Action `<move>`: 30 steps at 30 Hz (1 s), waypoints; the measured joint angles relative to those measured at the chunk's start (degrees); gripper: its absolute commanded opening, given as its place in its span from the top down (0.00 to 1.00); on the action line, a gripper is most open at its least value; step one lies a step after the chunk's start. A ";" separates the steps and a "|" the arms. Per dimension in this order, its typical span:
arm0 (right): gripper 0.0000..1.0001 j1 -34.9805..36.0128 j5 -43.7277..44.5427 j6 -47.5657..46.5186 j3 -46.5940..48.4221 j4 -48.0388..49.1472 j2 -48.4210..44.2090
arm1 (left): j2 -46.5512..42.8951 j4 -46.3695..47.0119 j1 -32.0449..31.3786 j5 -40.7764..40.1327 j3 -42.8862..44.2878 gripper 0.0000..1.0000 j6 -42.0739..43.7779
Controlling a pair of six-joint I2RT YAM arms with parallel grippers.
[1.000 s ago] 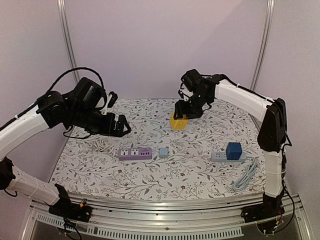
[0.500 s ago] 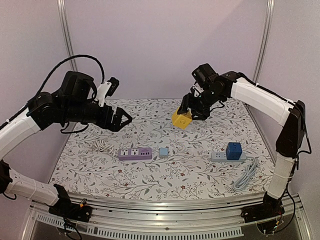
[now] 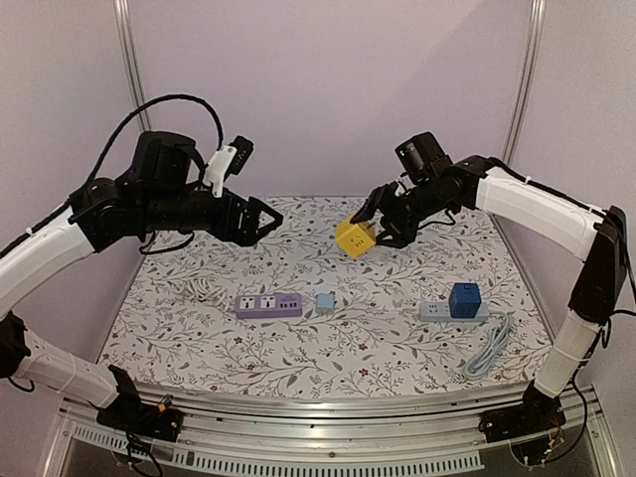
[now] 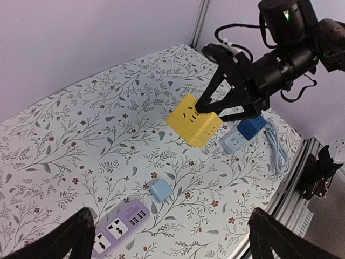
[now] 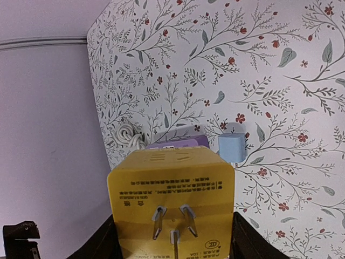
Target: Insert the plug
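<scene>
Floral cloth covers the worktop [image 3: 397, 348], with pale walls behind it. From the top external view, you have the right gripper [image 3: 373, 232] clamped on the yellow plug cube [image 3: 354, 238], lifted off the cloth over the far middle of the worktop. The cube is tilted, one corner lowest. It is about as deep as it is wide, so no long axis shows. Your left gripper [image 3: 266, 219] hangs above the far left part, fingers spread wide and empty. A purple power strip [image 3: 268, 304] lies near the left middle, a small light-blue cube [image 3: 325, 302] just beside its right end. A blue cube [image 3: 463, 298] sits on a grey strip [image 3: 434, 311] toward the right edge.

From the left wrist, your own fingers [image 4: 59, 243] stand far apart at the bottom corners. The yellow cube's [image 4: 193, 120] socket face slants upward and away from the right gripper [image 4: 226, 108].

From the right wrist, the cube [image 5: 171, 202] fills the lower frame between the dark fingers [image 5: 105, 243]. Its three metal pins [image 5: 172, 221] point back at the camera.
</scene>
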 measured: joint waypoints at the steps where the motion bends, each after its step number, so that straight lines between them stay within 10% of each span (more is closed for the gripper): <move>1: 0.75 -0.11 -0.52 0.94 -0.61 0.94 -0.13 | -0.09 1.07 0.00 0.59 -0.11 0.01 0.31; 30: 0.75 1.79 -2.16 28.41 -15.61 35.41 -8.59 | -8.39 22.56 5.77 25.75 -9.57 0.00 3.82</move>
